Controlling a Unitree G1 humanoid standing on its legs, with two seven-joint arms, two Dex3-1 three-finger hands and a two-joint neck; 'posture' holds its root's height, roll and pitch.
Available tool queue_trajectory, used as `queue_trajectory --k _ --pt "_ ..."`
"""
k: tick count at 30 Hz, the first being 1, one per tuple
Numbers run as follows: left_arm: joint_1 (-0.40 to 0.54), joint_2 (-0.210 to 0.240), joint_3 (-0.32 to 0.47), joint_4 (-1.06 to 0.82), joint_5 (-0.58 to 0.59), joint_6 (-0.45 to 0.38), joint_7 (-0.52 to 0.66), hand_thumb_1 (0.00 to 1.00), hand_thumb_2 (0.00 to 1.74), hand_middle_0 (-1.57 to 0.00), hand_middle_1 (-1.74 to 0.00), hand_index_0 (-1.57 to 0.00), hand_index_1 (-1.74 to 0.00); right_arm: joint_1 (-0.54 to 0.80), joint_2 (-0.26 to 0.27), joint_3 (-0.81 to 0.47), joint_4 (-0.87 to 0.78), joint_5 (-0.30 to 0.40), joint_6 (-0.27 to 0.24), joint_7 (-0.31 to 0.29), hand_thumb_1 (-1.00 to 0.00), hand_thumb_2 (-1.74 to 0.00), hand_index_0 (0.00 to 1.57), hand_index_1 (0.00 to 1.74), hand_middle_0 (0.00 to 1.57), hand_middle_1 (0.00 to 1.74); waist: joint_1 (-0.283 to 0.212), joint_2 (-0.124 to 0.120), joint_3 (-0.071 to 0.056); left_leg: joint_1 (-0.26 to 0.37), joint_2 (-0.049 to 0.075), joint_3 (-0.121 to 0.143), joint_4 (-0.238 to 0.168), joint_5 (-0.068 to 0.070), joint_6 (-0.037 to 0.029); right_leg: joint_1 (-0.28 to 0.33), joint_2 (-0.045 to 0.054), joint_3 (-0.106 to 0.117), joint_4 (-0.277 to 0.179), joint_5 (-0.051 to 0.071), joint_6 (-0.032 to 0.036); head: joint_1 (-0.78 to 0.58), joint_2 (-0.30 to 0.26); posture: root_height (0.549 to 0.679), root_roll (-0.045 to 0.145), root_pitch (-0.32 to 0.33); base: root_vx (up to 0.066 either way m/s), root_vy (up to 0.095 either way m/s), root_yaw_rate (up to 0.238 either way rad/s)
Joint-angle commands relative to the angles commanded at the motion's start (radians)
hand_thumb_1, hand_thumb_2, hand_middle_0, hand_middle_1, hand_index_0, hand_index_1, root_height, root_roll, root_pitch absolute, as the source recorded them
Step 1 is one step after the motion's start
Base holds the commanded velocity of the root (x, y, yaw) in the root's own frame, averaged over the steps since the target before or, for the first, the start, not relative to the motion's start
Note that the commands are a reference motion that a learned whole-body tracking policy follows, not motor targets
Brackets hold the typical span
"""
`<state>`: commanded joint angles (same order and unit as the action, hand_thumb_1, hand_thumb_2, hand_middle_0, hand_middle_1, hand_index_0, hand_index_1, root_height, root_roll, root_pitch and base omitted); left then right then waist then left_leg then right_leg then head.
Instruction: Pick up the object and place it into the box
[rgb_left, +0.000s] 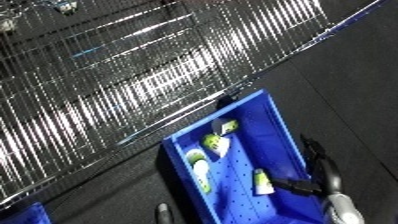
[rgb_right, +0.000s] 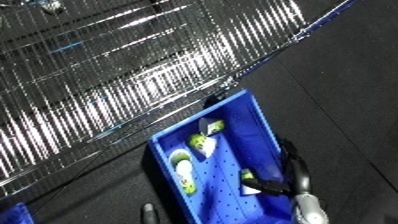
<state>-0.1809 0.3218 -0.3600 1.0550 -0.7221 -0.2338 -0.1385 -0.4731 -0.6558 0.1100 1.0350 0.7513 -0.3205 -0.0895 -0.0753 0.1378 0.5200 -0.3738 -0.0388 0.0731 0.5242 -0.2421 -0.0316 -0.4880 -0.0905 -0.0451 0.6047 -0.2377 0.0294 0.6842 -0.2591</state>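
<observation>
Left eye view: the blue bin (rgb_left: 266, 125) already contains several green-and-white objects (rgb_left: 216, 144). The right robot hand (rgb_left: 298, 185) reaches inside, fingers open above another object (rgb_left: 263, 182).

Right eye view: the object lies on the bin floor, released.

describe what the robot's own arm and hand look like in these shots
Only the right arm shows clearly: a white and silver forearm at the lower right edge, ending in a black hand with slim black fingers over the blue bin. A small grey tip at the bottom edge may belong to the left arm; too little shows to tell.
</observation>
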Motion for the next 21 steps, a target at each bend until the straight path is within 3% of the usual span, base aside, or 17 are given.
queue_trajectory --k 8,14,18,21 --pt "-0.02 0.017 0.019 0.0 0.011 0.02 0.005 0.0 0.0 0.0 0.0 0.0 0.0 -0.007 0.037 0.061 -0.04 -0.012 0.014 0.152 0.0 0.0 0.0 0.0 0.0 0.0 0.019 -0.026 0.0 -0.003 0.004 -0.011 0.0 0.007 -0.0014 0.01 0.0043 -0.012 0.004 -0.003 0.0014 -0.148 -0.002 0.65 0.088 0.077 -0.028 -0.012 0.084" --pt "-0.04 0.038 0.04 0.002 0.029 0.048 0.01 0.0 0.0 0.0 0.0 0.0 0.0 -0.033 0.063 0.128 -0.094 -0.049 0.042 0.203 0.0 0.0 0.0 0.0 0.0 0.0 0.041 -0.053 0.0 -0.001 0.009 -0.021 -0.01 0.017 -0.0037 0.024 0.0089 -0.027 0.0 -0.004 0.0038 -0.28 0.005 0.651 0.082 0.075 -0.033 -0.044 0.119" --pt "-0.058 0.048 0.05 0.017 0.044 0.056 0.014 0.0 0.0 0.0 0.0 0.0 0.0 -0.052 0.086 0.163 -0.126 -0.011 0.072 0.26 0.0 0.0 0.0 0.0 0.0 0.0 0.055 -0.074 0.0 -0.005 0.017 -0.029 -0.01 0.024 -0.0071 0.031 0.0107 -0.037 -0.002 -0.005 0.0047 -0.401 0.006 0.651 0.077 0.074 -0.03 -0.051 0.117" --pt "-0.072 0.053 0.052 0.021 0.059 0.062 0.017 0.0 0.0 0.0 0.0 0.0 0.0 -0.061 0.108 0.18 -0.143 -0.008 0.08 0.268 0.0 0.0 0.0 0.0 0.0 0.0 0.067 -0.084 0.0 -0.01 0.023 -0.036 -0.014 0.033 -0.0092 0.032 0.0113 -0.043 0.0 -0.007 0.0068 -0.5 0.016 0.651 0.073 0.076 -0.026 -0.05 0.134"
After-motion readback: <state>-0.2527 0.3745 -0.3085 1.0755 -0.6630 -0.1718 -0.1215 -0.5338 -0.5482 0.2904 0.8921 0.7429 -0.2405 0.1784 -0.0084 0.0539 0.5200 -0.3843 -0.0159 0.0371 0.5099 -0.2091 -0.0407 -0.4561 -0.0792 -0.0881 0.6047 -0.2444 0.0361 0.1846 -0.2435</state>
